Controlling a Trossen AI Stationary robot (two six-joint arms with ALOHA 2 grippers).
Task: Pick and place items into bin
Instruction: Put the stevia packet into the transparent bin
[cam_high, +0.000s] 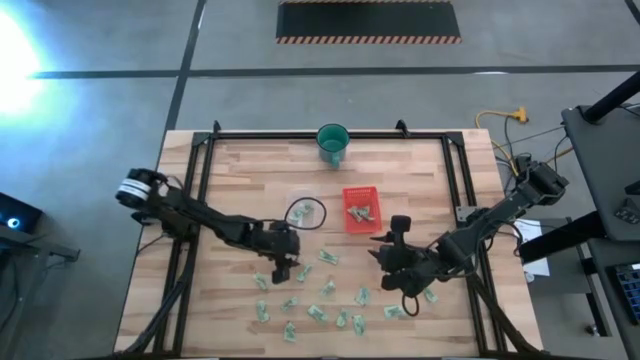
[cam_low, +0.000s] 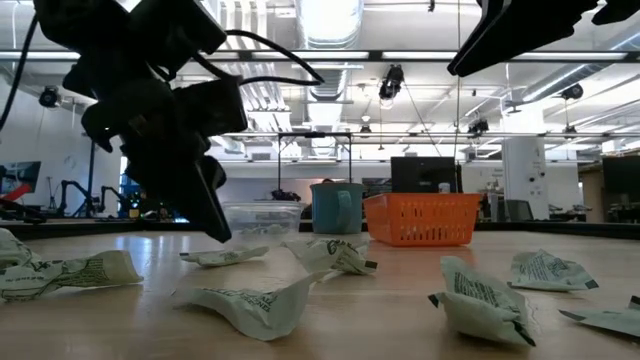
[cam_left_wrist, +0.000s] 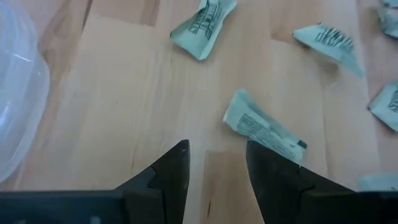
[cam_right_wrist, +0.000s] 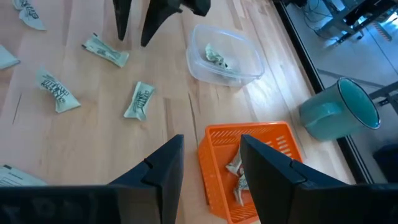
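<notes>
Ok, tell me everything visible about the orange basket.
The orange basket is a small rectangular plastic tray with slotted, mesh-like walls and an open top. It sits upright on the wooden table, near the teal cup and the clear container. Several pale green-and-white packets lie inside. The right hand hovers near it, open, not touching.

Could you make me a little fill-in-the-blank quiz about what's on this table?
1. The basket that already holds a few packets is coloured ____.
2. The teal cup stands at the table's ____ edge, seen from above.
3. The clear container holds ____ packet.
4. Both grippers, left and right, have their jaws ____.

Missing words: orange; far; one; open
</notes>
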